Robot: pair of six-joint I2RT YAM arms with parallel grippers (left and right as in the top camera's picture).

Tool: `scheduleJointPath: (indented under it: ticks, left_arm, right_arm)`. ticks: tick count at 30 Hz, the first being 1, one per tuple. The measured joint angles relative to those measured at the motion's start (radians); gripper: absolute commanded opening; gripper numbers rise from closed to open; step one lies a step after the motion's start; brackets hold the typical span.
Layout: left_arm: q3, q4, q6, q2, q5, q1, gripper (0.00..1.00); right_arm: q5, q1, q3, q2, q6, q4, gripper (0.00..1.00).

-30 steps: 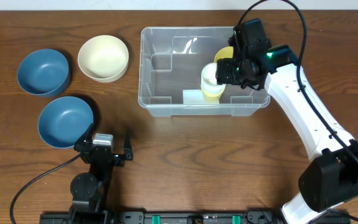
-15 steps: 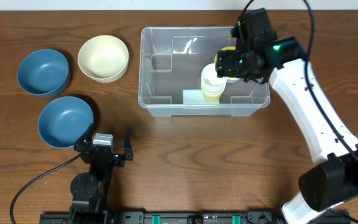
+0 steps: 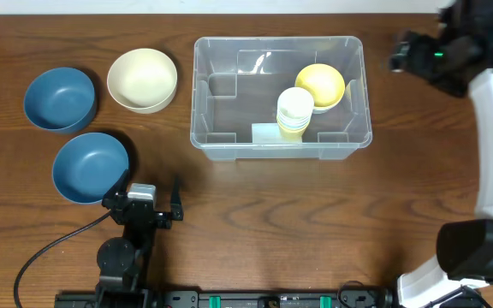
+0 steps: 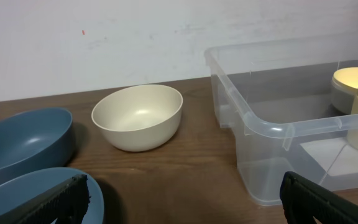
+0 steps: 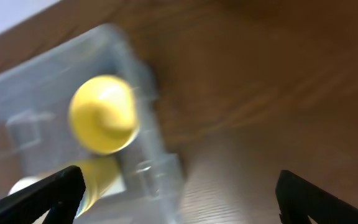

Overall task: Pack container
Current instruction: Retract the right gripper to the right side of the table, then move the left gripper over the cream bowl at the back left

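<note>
Trouble we foresee: with right claw (image 3: 399,58) and left claw (image 3: 146,195) both gaping empty, the container (image 3: 272,39) sits ahead-right of the left one, so the cream bowl (image 3: 142,79) ahead could snag its rim.

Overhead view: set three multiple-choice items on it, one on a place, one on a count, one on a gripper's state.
1. The round yellow bowl lies: A. inside the clear plastic rectangular container; B. left of it; C. behind it.
2. Count the round blue bowls on the wooden table: A. one; B. two; C. three.
3. The right gripper is: A. shut tight, empty; B. open, empty; C. shut on the yellow bowl.
1 A, the container's walls surround it; 2 B, both lie at the table's left; 3 B, its fingers stand wide apart with nothing between.
</note>
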Motion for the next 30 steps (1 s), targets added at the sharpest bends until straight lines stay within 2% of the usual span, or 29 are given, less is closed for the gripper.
scheduleJointPath:
  ticks: [12, 18, 22, 26, 30]
  left_arm:
    - [0.0, 0.0, 0.0, 0.0, 0.0, 0.0, 0.98]
    - [-0.001, 0.014, -0.004, 0.0, 0.0, 0.0, 0.98]
    - [0.002, 0.041, -0.072, 0.0, 0.005, 0.0, 0.98]
    - [0.096, -0.075, -0.175, 0.037, -0.017, 0.003, 0.98]
    - [0.348, -0.243, -0.235, 0.212, -0.038, 0.035, 0.98]
  right_arm:
    - [0.132, -0.253, 0.0, 0.0, 0.0, -0.072, 0.99]
    - [0.154, -0.291, 0.0, 0.0, 0.0, -0.074, 0.99]
    - [0.156, -0.291, 0.0, 0.0, 0.0, -0.074, 0.99]
    - [0.157, -0.291, 0.0, 0.0, 0.0, -0.074, 0.99]
    - [0.159, -0.291, 0.0, 0.0, 0.0, -0.075, 0.99]
